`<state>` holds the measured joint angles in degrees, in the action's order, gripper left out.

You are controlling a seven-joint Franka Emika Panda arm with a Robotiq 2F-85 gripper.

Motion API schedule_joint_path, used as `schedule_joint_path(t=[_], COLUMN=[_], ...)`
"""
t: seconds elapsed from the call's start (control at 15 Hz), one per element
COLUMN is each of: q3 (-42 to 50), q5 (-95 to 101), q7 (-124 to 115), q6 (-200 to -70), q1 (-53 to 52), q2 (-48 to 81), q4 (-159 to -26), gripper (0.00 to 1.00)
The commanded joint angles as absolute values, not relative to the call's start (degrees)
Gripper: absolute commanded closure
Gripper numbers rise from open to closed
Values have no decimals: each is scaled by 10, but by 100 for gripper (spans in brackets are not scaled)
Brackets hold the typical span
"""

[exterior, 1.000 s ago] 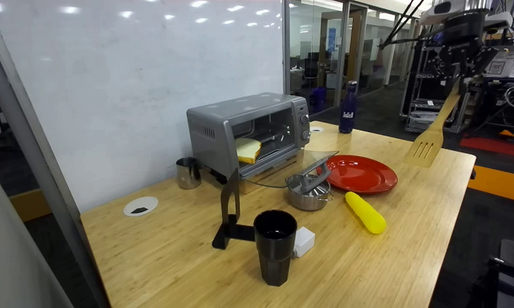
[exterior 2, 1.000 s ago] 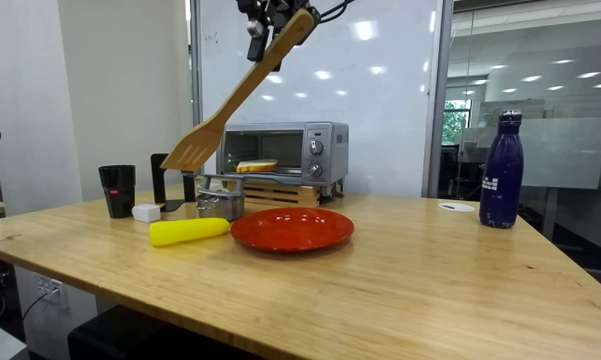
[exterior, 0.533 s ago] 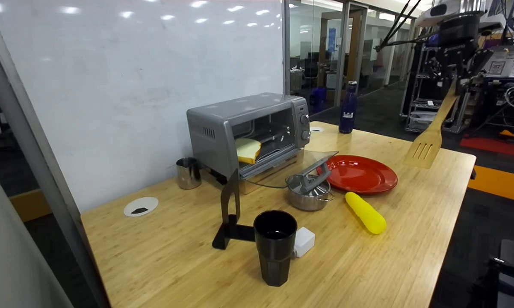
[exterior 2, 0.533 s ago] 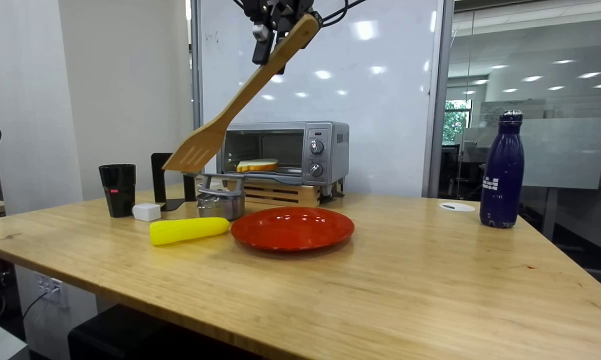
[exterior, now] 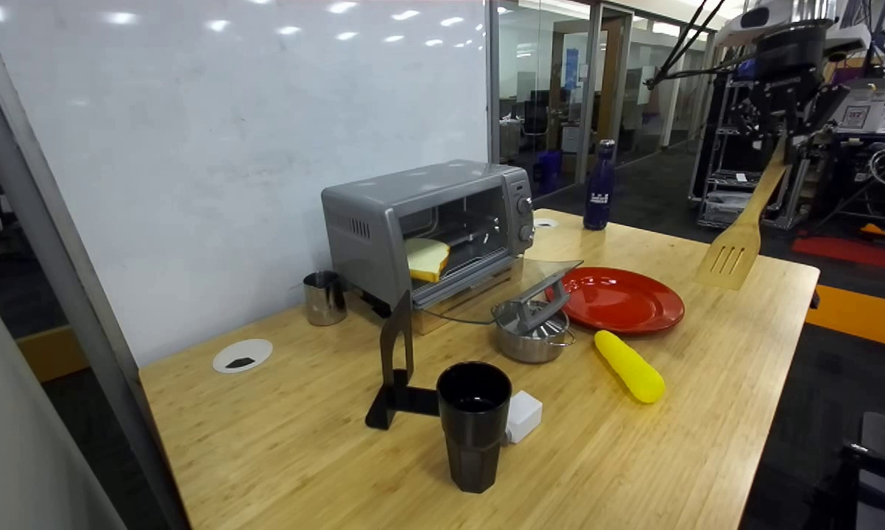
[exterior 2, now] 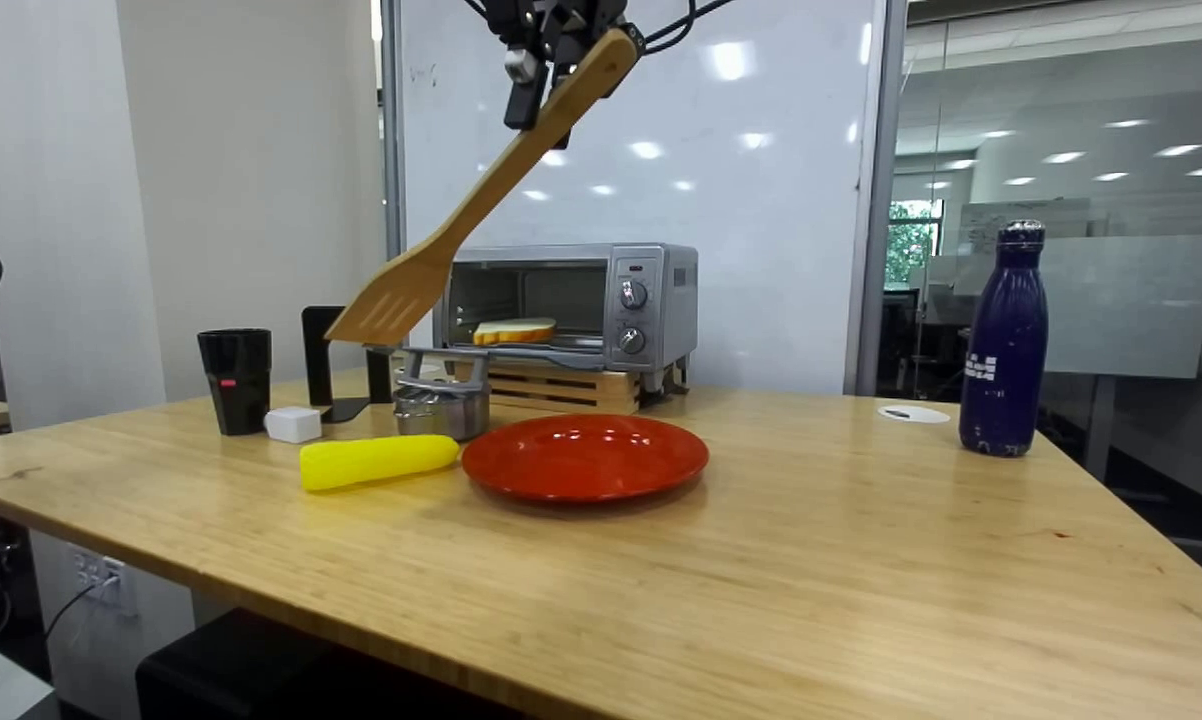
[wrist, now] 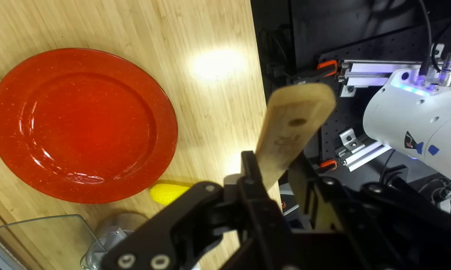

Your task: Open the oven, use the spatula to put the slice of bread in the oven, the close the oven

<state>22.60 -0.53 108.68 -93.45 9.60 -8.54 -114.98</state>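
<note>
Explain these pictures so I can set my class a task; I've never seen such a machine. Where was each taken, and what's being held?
It's a robot arm. Two pictures were taken from outside it, the third from its wrist, looking down past the jaws. Those are shut on a wooden spatula. On the table are a red plate, a yellow object, a metal pot, a black cup and a blue bottle, among other things. A slice of bread sits inside the open toaster oven.
</note>
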Motion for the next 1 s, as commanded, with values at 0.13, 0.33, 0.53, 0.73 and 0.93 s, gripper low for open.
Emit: schedule_joint_path(t=[0.13,0.33,0.53,0.73,0.93], q3=[217,225,226,221,215], q5=[-23,-37,-48,-47,-41], q7=[1093,1104,1108,1101,1103], q6=[-948,-952,-985,-1063,-1143], q1=[116,127,145,162,173], q2=[-67,-39,-10,14,36], q4=[-1153,-1151,-1159,-1184,-1217], gripper=[93,93,93,93,93])
